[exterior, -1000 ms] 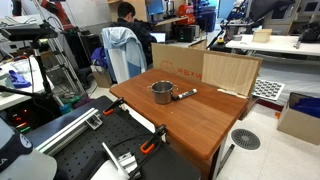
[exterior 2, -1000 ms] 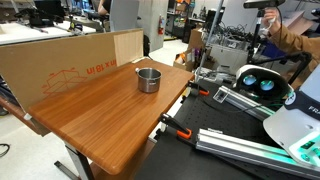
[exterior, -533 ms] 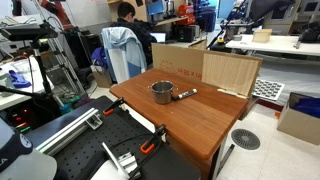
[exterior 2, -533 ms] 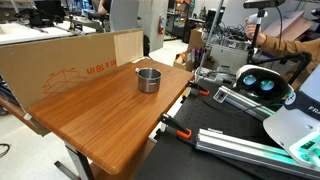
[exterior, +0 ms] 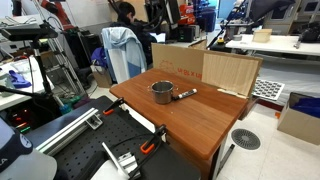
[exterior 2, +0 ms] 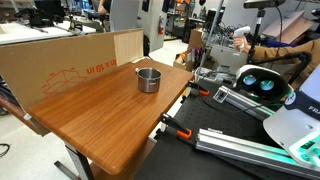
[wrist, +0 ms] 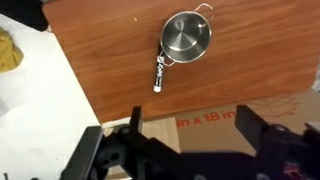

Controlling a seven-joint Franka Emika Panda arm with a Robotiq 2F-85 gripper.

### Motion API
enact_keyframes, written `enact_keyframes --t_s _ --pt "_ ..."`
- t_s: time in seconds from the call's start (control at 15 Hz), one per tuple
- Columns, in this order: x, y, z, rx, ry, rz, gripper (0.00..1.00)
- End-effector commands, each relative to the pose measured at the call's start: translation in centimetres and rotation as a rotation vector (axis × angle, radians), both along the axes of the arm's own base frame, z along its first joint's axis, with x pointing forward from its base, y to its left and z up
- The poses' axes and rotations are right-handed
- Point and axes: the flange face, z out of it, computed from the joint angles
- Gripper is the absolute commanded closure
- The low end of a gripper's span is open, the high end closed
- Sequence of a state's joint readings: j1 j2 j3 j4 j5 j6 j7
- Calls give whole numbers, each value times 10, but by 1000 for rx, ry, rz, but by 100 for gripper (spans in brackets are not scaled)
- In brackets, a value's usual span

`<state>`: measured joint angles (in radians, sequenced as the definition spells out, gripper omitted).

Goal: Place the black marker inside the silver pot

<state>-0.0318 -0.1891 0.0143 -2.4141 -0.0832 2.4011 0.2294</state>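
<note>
Black marker (wrist: 159, 72) well apart from hand (wrist: 188, 128)

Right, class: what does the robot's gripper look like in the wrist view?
The gripper is black: two blocky fingers on a broad, bulky dark body along the bottom edge. It is blurred, so only a small red marking can be made out.

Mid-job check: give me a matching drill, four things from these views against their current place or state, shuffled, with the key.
1. black marker
2. silver pot
3. pincer
4. cardboard panel

A. open, holding nothing, above the table
B. standing along the table's edge
C. lying flat on the table beside the pot
D. upright on the table, nothing inside

Pairs: 1-C, 2-D, 3-A, 4-B
</note>
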Motion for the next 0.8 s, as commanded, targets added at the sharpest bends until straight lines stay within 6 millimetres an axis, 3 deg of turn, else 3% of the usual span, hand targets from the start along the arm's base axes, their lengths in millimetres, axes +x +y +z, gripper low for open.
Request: enact_keyframes --t_s 0.0,0.47,0.73 --pt "16 -15 -24 50 -20 -39 0" --pt "40 -52 -87 68 27 -132 0" --pt "57 -61 -116 67 60 -153 0"
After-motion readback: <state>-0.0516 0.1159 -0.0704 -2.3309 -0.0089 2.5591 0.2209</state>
